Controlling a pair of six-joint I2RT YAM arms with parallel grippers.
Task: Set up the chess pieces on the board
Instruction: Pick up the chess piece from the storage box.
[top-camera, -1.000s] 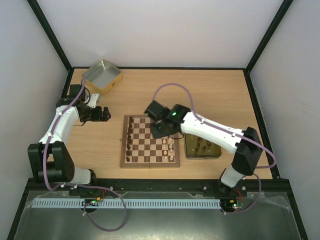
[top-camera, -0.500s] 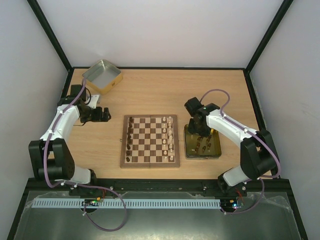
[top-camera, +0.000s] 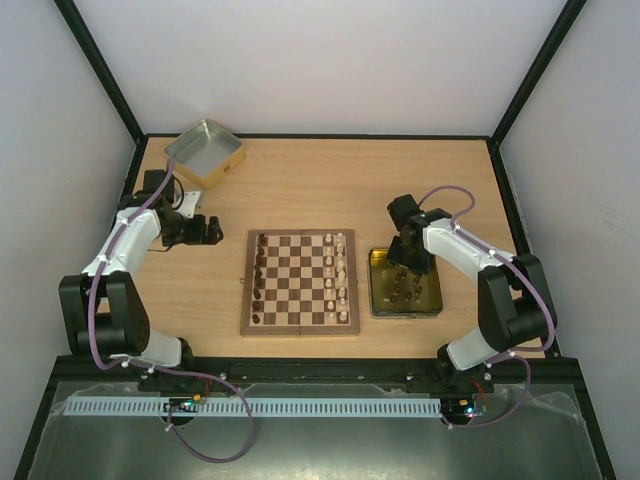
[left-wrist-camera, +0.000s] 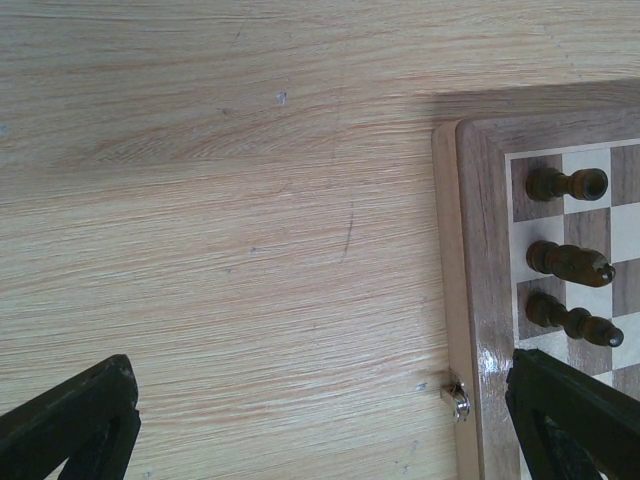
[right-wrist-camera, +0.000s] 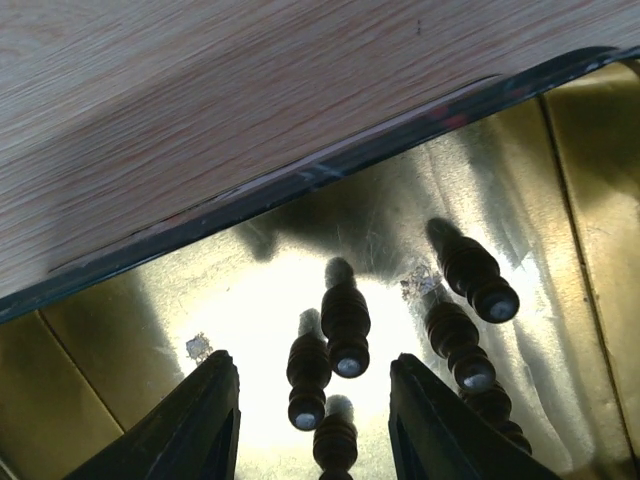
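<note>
The board (top-camera: 300, 282) lies mid-table, with dark chess pieces (top-camera: 259, 280) in its left column and cream ones (top-camera: 340, 275) along its right side. My right gripper (top-camera: 405, 256) hangs open and empty over the far part of the yellow-gold tin (top-camera: 432, 300). In the right wrist view its fingers (right-wrist-camera: 190, 430) straddle dark pieces (right-wrist-camera: 345, 325) standing on the tin floor, without touching them. My left gripper (top-camera: 205, 230) is open and empty left of the board. In the left wrist view (left-wrist-camera: 320, 430) it faces the board's corner (left-wrist-camera: 480, 250) and three dark pieces (left-wrist-camera: 570, 262).
A silver tin (top-camera: 204, 153) sits at the far left corner. The gold tin's dark rim (right-wrist-camera: 300, 185) crosses the right wrist view. A small metal clasp (left-wrist-camera: 457, 397) sticks out of the board's edge. Black frame posts bound the table.
My right arm has swung from over the board's right side back to the gold tin and come lower over the dark pieces. The left arm has barely moved.
</note>
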